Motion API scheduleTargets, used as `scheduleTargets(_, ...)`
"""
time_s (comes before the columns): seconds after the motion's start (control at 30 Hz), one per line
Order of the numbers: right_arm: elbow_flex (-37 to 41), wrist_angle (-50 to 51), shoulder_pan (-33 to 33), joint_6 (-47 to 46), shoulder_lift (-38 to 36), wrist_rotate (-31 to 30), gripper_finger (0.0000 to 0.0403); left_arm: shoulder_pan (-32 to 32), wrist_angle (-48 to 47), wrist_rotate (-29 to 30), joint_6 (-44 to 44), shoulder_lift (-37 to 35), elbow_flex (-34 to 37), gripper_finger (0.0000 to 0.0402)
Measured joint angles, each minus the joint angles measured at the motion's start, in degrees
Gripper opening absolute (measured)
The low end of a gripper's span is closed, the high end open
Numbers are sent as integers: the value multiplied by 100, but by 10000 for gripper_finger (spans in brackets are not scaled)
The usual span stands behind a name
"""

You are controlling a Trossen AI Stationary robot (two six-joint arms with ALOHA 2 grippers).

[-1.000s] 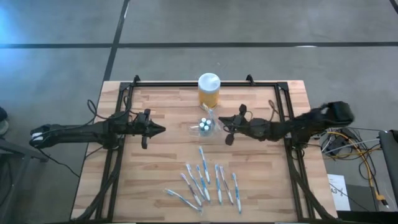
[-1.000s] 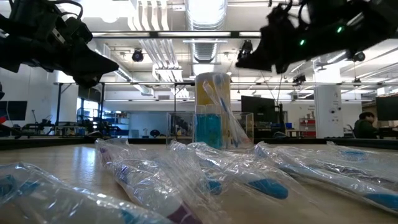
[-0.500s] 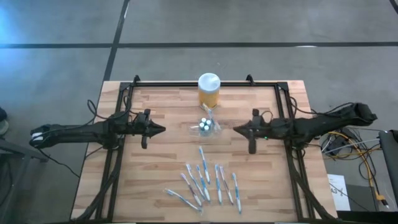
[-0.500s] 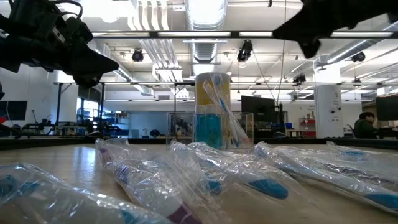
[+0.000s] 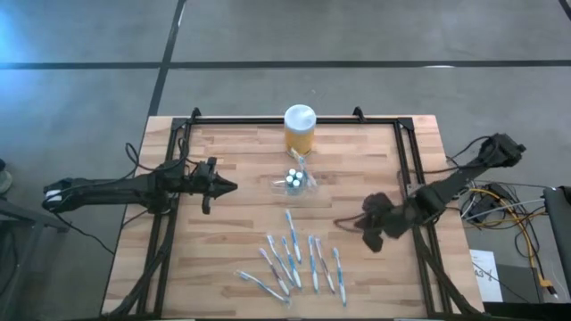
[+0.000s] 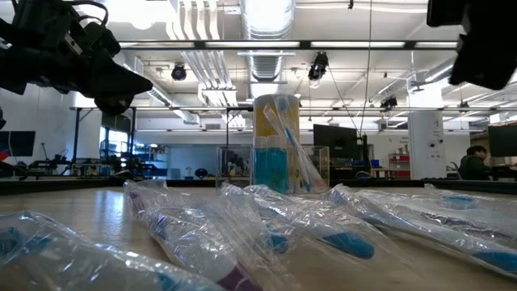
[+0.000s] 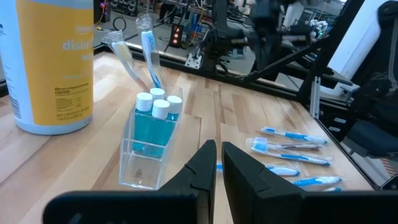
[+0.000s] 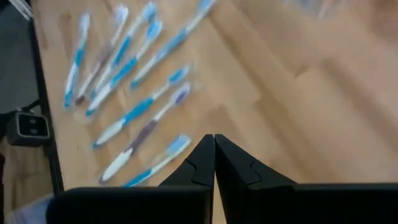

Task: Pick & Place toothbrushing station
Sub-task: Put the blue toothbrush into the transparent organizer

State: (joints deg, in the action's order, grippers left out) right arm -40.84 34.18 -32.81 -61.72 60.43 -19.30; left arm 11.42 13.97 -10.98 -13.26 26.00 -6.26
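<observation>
- Two toothbrushes [image 7: 148, 57] stand tilted in the clear plastic holder [image 5: 293, 182] near the middle of the tabletop [image 5: 241, 223]; four white-capped pieces [image 7: 160, 106] sit in the same holder above blue contents.
- Just behind the holder stands a yellow jar [image 5: 300, 130] with a white lid — close to it, but whether they touch cannot be told.
- About ten wrapped blue-and-white toothbrushes [image 5: 293, 259] lie loose in a rough fan on the front half of the tabletop, well apart from the holder.
- From the low view their crinkled clear wrappers [image 6: 242, 222] fill the foreground and partly hide the base of the holder.
- Left gripper [image 5: 234, 186] hovers level over the left side of the tabletop, pointed at the holder with bare wood between; its jaws are nearly together and hold nothing.
- Right gripper [image 5: 343, 223] hangs over the right side, just beside the far end of the toothbrush fan, its jaws closed and empty.
- A black frame [image 5: 406, 152] runs along the tabletop edges; cables [image 5: 500, 209] lie off to the right.
</observation>
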Motion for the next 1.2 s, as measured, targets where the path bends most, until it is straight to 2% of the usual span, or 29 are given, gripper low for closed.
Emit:
scheduleTargets(0.17,-213,-100,-257,-814,1009,607,46,0,-1,-9,17,2,0,30)
scheduleTargets(0.27,-360,-419,-259,-1008,1527,867,91,0,-1,-43,96,1,0,30)
scheduleTargets(0.4,-545,-889,-252,-1052,2155,888,159,0,-1,-44,234,2,0,30)
scheduleTargets(0.53,-847,-819,-208,-1231,2750,1082,215,-1,-1,-44,270,1,0,30)
scheduleTargets(0.63,-1056,-692,-186,-1426,3123,1224,242,0,-1,-44,298,1,0,30)
scheduleTargets(0.9,-1586,-700,-169,-1281,3828,1485,264,0,0,-43,304,2,0,30)
scheduleTargets(1.2,-1729,-464,-120,-1234,4447,1458,240,0,-1,-45,298,0,0,30)
